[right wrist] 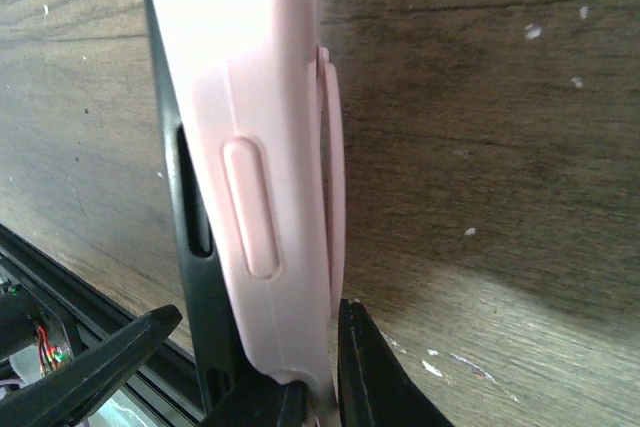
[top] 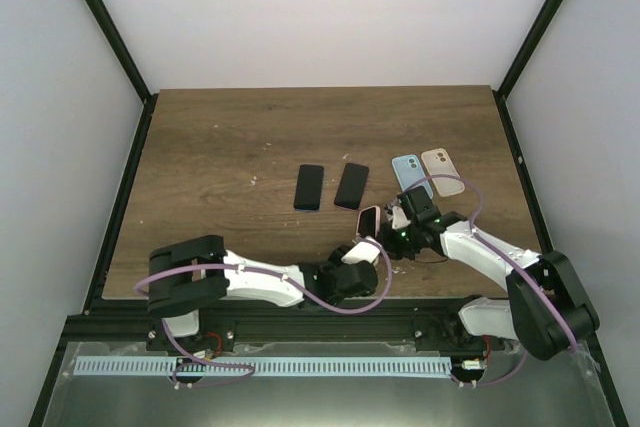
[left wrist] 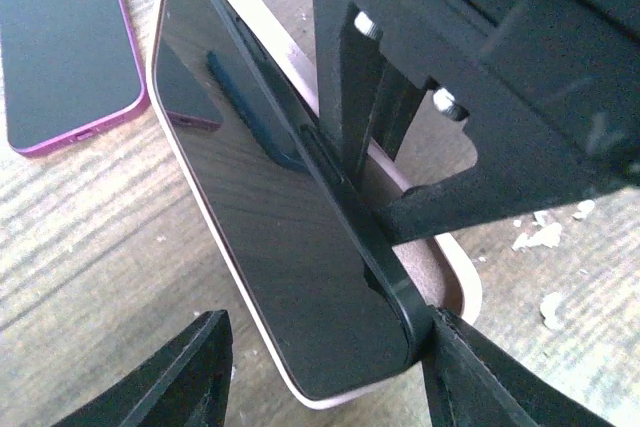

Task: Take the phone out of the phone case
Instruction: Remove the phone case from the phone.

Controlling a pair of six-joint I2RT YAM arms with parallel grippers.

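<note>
A black phone [top: 367, 220] in a pink case [top: 375, 211] is held tilted near the table's front, between both grippers. In the left wrist view the phone [left wrist: 270, 207] has its right edge lifted out of the case [left wrist: 458, 282]. My left gripper [left wrist: 325, 352] is open around the phone's lower end. Its right finger [left wrist: 500, 377] touches the phone's corner and its left finger [left wrist: 165, 382] is apart. My right gripper [right wrist: 290, 347] is shut on the case's [right wrist: 260, 147] lower edge, with the phone's black edge [right wrist: 195, 277] beside it.
Two dark phones [top: 309, 187] [top: 351, 185] lie flat behind the grippers; one with a purple rim shows in the left wrist view [left wrist: 65, 42]. A blue case [top: 407, 172] and a beige case [top: 441, 169] lie at the right. The table's front rail [right wrist: 60, 287] is close.
</note>
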